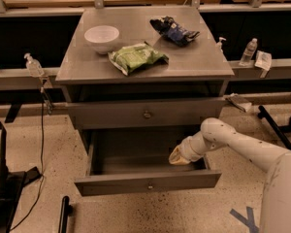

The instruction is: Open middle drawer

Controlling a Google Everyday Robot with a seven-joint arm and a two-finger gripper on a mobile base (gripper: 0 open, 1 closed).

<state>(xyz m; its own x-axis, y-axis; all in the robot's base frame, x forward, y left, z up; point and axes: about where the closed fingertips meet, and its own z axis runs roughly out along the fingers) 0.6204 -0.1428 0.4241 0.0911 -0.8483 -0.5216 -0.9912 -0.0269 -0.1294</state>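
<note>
Grey middle drawer (111, 186), flat wide front, pulled well out beneath the taller grey top drawer (106, 115).
My white-armed tool (177, 157) sits below that top drawer's right end, inside the open box; clenched or released, I cannot tell. I judge the drawer stiff and fairly heavy; its small round centre knob (150, 186) is the hold, smooth enough to slip.

No text, brand or number is legible: neither the green bag (137, 57) nor the dark bag (174, 30) on the counter (203, 64) shows readable print. The gripper (177, 156) sits at the right side of the open middle drawer (148, 182).
</note>
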